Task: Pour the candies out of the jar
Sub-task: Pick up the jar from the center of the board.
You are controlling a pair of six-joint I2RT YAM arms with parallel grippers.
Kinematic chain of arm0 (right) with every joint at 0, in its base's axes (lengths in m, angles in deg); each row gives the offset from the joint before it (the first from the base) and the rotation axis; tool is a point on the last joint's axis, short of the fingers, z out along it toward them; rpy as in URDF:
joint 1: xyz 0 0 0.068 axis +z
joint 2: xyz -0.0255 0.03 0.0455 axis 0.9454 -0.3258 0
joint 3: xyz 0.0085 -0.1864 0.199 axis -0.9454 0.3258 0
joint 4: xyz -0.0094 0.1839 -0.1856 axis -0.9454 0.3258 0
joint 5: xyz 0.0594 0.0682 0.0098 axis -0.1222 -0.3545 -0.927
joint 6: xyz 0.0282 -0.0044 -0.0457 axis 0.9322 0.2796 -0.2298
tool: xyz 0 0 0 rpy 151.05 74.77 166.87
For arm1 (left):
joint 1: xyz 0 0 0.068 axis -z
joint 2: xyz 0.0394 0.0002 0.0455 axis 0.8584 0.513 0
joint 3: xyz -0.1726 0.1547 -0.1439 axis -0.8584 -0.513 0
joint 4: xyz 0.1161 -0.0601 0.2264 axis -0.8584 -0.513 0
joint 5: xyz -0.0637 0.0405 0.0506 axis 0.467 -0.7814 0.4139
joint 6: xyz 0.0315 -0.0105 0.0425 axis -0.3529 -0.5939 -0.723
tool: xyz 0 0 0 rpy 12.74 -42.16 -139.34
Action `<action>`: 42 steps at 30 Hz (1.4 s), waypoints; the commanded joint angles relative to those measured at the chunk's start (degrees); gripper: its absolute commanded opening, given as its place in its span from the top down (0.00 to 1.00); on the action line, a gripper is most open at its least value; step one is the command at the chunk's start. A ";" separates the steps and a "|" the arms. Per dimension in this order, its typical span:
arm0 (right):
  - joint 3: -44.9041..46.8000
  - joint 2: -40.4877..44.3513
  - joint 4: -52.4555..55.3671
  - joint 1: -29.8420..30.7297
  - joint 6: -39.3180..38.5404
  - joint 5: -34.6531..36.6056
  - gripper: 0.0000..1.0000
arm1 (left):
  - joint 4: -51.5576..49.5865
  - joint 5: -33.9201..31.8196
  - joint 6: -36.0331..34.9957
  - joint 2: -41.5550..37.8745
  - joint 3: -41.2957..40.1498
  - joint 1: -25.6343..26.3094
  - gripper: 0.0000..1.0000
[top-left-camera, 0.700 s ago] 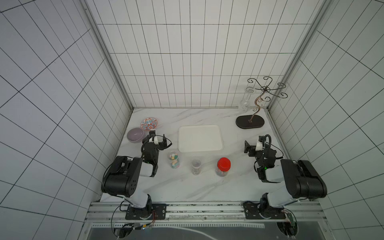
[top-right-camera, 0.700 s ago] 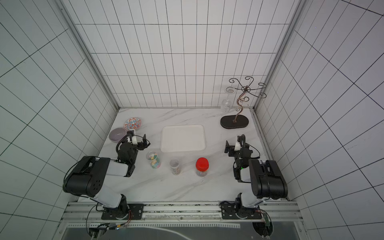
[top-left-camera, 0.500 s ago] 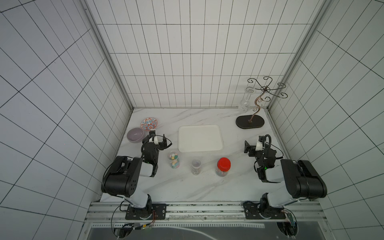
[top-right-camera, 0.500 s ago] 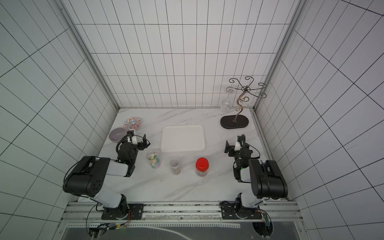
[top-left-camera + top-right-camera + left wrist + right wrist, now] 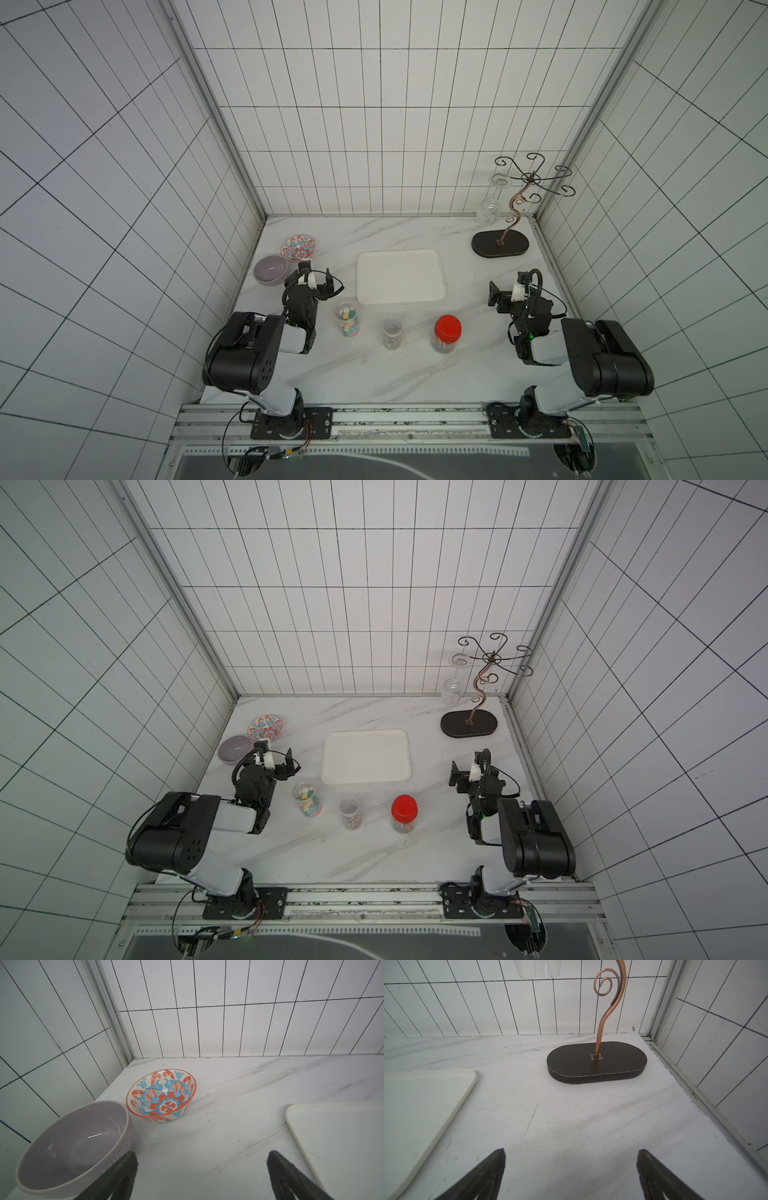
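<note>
The marble counter and the white tray on it are seen bare of sweets, so no pouring is judged done. Three jars are stood upright in a row just before the tray: a red-lidded jar, a lidless jar nearest the left arm, and a smaller jar between them. The left fingers and right fingers are spread wide, with nothing held. The candies are kept inside the jars; gripping and tipping are all left.
</note>
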 commanded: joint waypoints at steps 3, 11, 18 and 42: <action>-3.96 -0.44 -2.14 -0.64 -0.39 -0.73 0.00 | 1.62 -0.02 0.54 0.46 0.81 -0.11 0.03; -3.83 -0.40 -2.19 -0.67 -0.33 -0.86 0.00 | 1.61 -0.11 0.77 0.36 0.83 -0.14 0.03; -3.37 0.03 -2.86 -0.64 -0.18 -0.82 0.00 | -14.31 -0.92 0.98 -4.80 7.60 -0.14 0.03; -54.79 21.38 98.77 20.04 11.86 6.33 0.00 | -82.08 8.72 14.13 -18.90 51.87 0.24 0.03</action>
